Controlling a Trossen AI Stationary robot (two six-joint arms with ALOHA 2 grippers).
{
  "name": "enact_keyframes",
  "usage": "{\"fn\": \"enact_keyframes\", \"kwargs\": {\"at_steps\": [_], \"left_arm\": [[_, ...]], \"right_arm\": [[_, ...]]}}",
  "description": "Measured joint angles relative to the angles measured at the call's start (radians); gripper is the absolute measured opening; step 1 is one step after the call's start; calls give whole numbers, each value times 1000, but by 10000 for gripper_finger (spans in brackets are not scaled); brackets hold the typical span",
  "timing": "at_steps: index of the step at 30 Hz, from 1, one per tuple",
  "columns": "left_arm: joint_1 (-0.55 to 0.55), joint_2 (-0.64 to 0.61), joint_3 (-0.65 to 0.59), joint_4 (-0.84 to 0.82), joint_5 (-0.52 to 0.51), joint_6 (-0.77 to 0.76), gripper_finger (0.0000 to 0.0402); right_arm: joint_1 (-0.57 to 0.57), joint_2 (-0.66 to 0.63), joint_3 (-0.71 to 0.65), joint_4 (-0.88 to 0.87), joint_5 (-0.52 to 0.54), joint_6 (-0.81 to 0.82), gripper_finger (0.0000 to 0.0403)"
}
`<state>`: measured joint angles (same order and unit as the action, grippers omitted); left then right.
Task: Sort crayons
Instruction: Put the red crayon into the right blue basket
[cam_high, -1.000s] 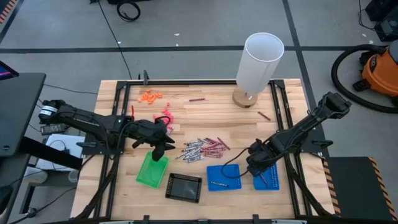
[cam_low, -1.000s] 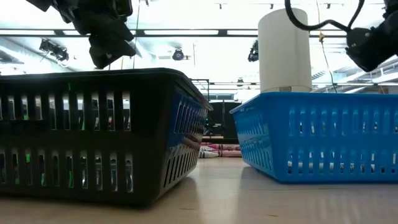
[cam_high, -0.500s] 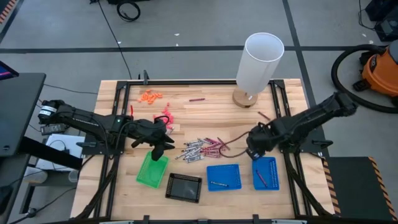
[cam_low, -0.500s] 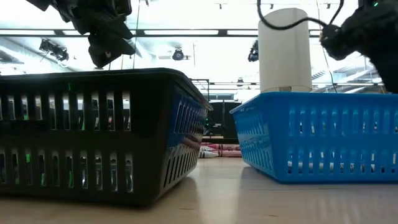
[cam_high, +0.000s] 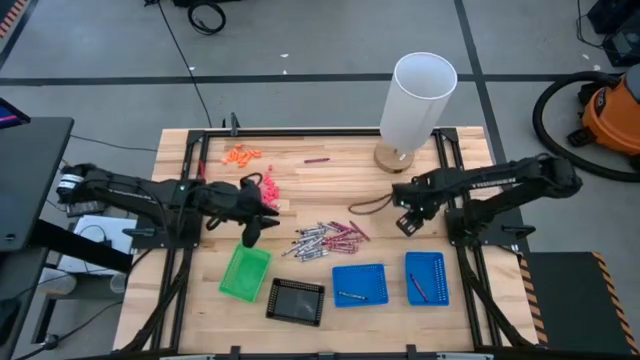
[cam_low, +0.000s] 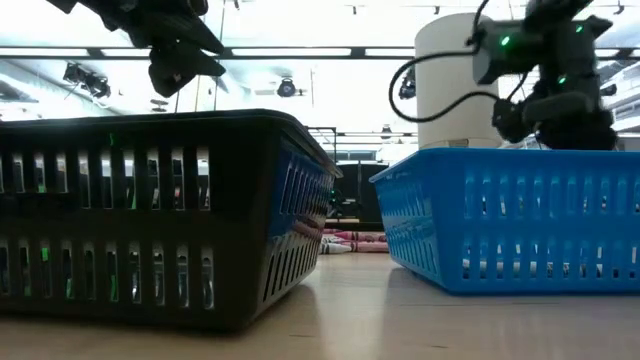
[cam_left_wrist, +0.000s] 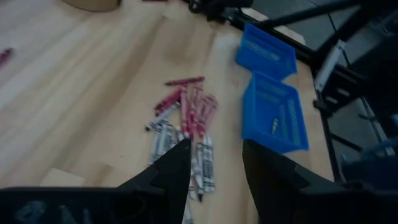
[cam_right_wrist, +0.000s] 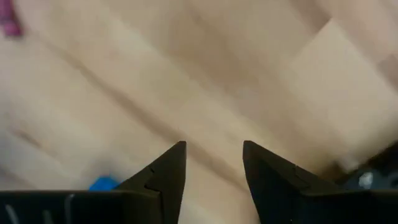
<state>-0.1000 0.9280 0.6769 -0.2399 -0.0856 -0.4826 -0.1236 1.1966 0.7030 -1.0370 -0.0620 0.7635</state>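
Note:
The crayons (cam_high: 326, 238), short maroon and grey-white sticks, lie in a loose pile at the table's middle; the pile also shows in the left wrist view (cam_left_wrist: 186, 124). One crayon (cam_high: 350, 296) lies in the left blue tray (cam_high: 360, 283) and a maroon one (cam_high: 415, 288) in the right blue tray (cam_high: 427, 277). My left gripper (cam_high: 250, 235) hangs open and empty left of the pile, just beyond the green tray (cam_high: 245, 272). My right gripper (cam_high: 405, 222) hangs open and empty right of the pile, over bare wood (cam_right_wrist: 214, 149).
A black tray (cam_high: 295, 300) stands near the front edge. A tall white cylinder (cam_high: 420, 100) stands on a wooden base at the back right. Orange bits (cam_high: 240, 155) and pink bits (cam_high: 268, 188) lie at the back left. A lone maroon crayon (cam_high: 317, 160) lies near the far edge.
My right gripper has gone from above the right blue tray toward the table's far edge, to the bare wood right of the pile. My left gripper has drawn a little toward the far edge, off the green tray.

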Motion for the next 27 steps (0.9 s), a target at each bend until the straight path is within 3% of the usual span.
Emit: {"fn": "enact_keyframes", "kwargs": {"at_steps": [6, 15, 19, 22, 27], "left_arm": [[68, 1, 0, -1, 0, 5, 155], [149, 2, 0, -2, 0, 58, 155], [173, 2, 0, -2, 0, 60, 155], [187, 2, 0, -2, -1, 60, 155], [201, 2, 0, -2, -1, 60, 155]], "right_arm": [[-212, 1, -34, 41, 11, -157, 200], [-434, -1, -34, 85, 130, -367, 209], [-518, -2, -59, 154, 80, -378, 206], [-554, 7, -67, 228, 18, -286, 204], [-551, 12, -68, 251, 93, -122, 198]]}}
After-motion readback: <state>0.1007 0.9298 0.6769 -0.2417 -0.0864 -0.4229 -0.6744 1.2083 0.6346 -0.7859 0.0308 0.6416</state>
